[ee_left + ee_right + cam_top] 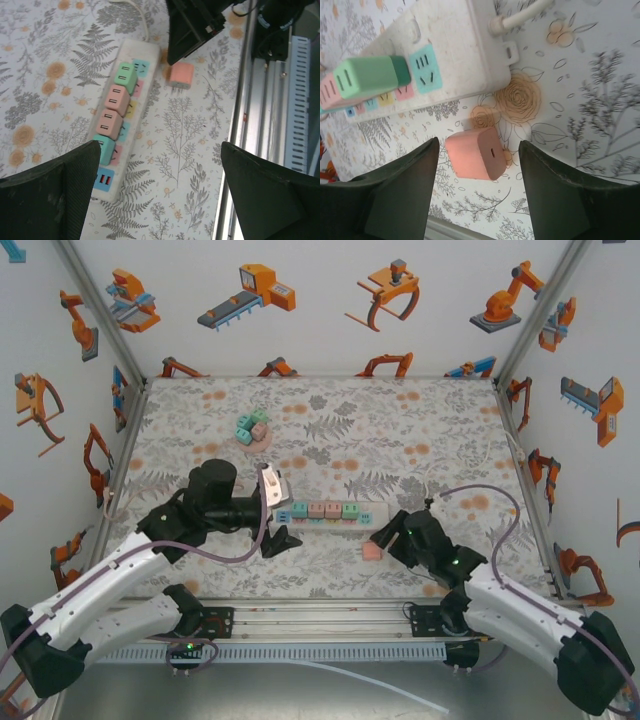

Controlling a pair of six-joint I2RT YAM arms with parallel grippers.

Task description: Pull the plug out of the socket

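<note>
Pink plug (472, 154) lies loose on the table (430, 440), 4 o'clock off the power strip (325, 512), between our right gripper (477, 144) fingers, wide open and empty. Left gripper (160, 150) hovers over the strip's 9 o'clock end, wide open, holding nothing. With nothing pinning the strip, we risk dragging it on any further pull.

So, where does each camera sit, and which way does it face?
Top external: above and behind the bases, facing down on the table; left arm and right arm show.
Left wrist: above the socket, facing down; open left hand frames it.
Right wrist: low, facing the pink plug; open right hand flanks it.
Wrist views share socket and plug.
</note>
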